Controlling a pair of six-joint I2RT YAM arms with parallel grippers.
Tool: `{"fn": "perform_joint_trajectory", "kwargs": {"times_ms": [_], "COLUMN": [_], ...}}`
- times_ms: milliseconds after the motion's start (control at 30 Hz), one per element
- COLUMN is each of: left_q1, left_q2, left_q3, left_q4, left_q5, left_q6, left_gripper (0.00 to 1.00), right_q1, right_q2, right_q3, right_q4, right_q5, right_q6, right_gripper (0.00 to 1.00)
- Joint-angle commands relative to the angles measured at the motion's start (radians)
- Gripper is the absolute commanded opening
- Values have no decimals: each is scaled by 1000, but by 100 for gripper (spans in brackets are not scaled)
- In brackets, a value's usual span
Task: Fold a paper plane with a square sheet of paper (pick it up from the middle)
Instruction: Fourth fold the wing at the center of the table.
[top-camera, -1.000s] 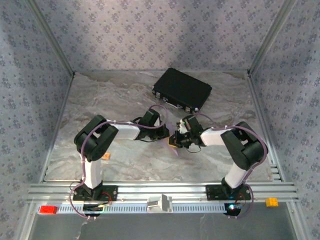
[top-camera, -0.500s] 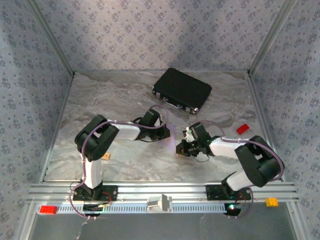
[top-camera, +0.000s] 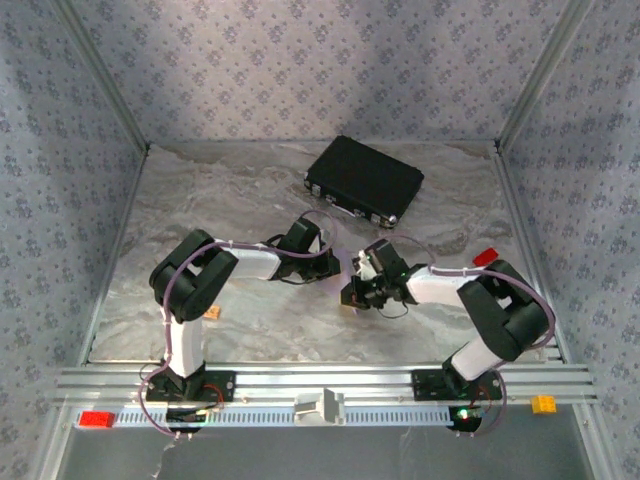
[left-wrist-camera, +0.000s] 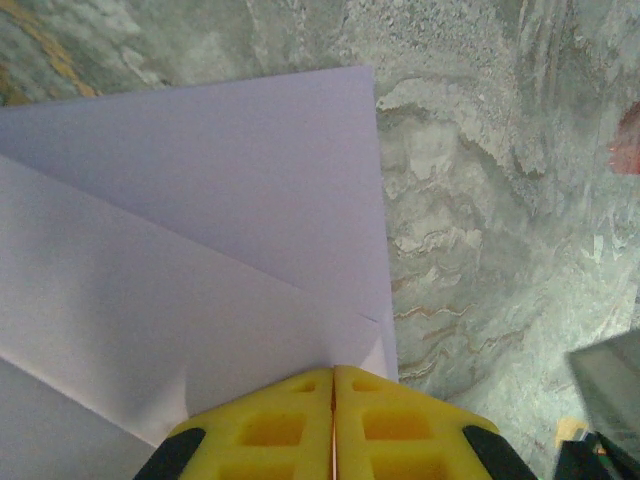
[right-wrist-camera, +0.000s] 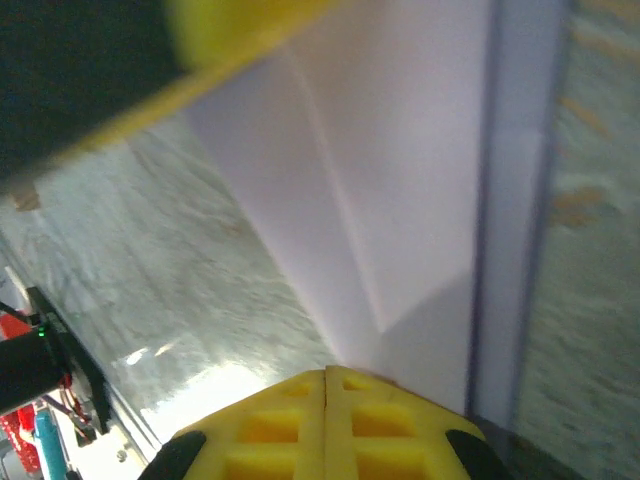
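Nothing written can be read anywhere: no word, label, brand, number or sign. The sheet of paper (left-wrist-camera: 200, 230) shows only a plain lilac surface with creases. The black case (top-camera: 363, 180), near the far edge of the table (top-camera: 200, 200), has pale fittings along its near side, but they are too small for any mark to be made out. The walls (top-camera: 300, 60) bear a repeated flower-like pattern, not lettering.
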Motion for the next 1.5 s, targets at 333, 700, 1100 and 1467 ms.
{"fn": "perform_joint_trajectory", "kwargs": {"times_ms": [333, 700, 1100, 1467], "left_q1": [13, 10, 16, -21], "left_q2": [43, 31, 10, -68], "left_q3": [-25, -21, 32, 57], "left_q4": [-67, -70, -102, -98], "left_q5": [-28, -22, -5, 18], "left_q6": [14, 15, 44, 19], "left_gripper": [8, 8, 10, 0], "right_q1": [-33, -56, -51, -61], "right_q2": [-193, -171, 10, 5], "right_q3": [-250, -8, -76, -94], "right_q4": [43, -78, -23, -25], "right_q5": [-33, 2, 57, 62], "right_q6": [86, 16, 76, 87], "right_gripper": [2, 3, 0, 0]}}
